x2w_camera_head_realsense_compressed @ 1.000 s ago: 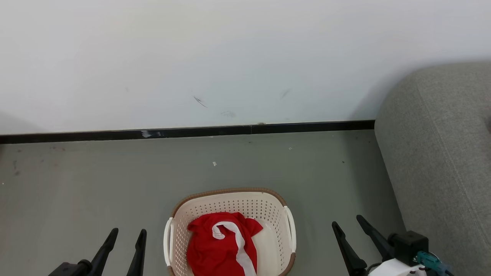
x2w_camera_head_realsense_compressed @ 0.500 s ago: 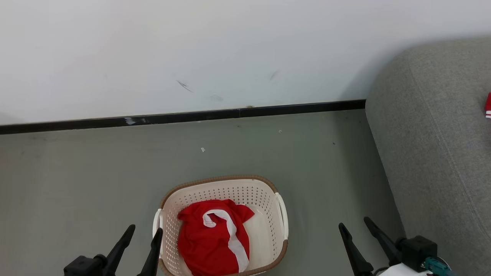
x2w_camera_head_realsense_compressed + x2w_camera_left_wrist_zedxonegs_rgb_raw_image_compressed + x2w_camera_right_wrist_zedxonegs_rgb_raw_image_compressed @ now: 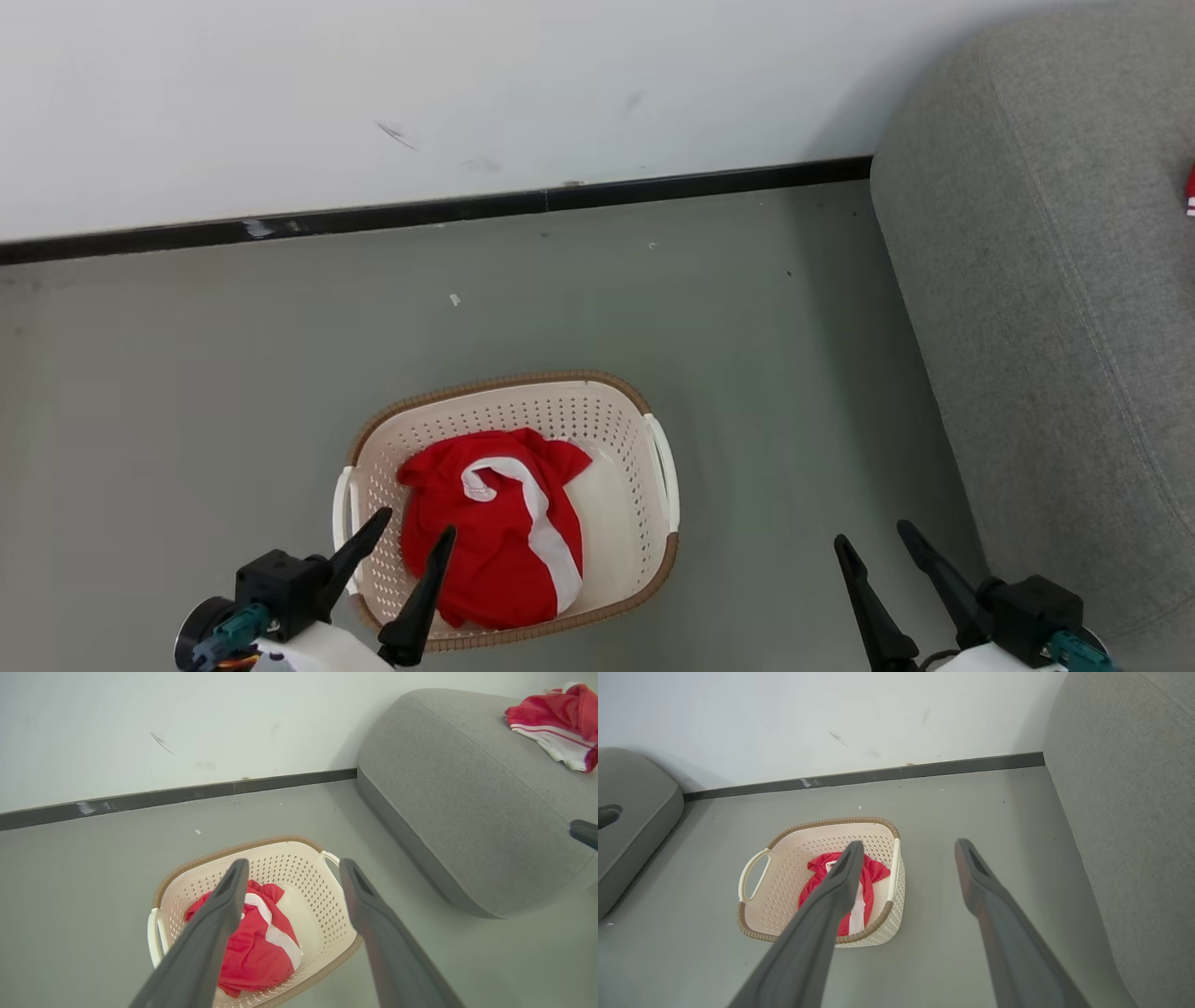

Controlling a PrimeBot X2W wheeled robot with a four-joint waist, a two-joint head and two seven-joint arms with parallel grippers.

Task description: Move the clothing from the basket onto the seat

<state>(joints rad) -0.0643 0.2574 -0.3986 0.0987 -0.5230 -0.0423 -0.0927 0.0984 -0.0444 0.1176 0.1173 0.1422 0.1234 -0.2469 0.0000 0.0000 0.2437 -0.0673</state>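
A red garment with a white stripe, the clothing [image 3: 495,532], lies crumpled in the cream basket [image 3: 504,380] on the floor. My left gripper [image 3: 418,521] is open above the basket's near left corner, its fingers pointing over the garment without touching it. In the left wrist view the open left gripper [image 3: 293,861] frames the basket [image 3: 233,847] and the clothing [image 3: 261,947]. My right gripper [image 3: 872,532] is open and empty over the floor between the basket and the grey seat [image 3: 1055,327]. A second red and white garment [image 3: 556,718] lies on the seat [image 3: 458,788].
A white wall with a black skirting board [image 3: 420,213] runs behind the basket. In the right wrist view the right gripper [image 3: 910,842] points at the floor beside the basket [image 3: 822,822], and another grey cushion [image 3: 630,807] sits at the far left.
The head camera has tilted down, so the whole picture has shifted. My left gripper has come in from the basket's left to above its near left corner. Both grippers stay open.
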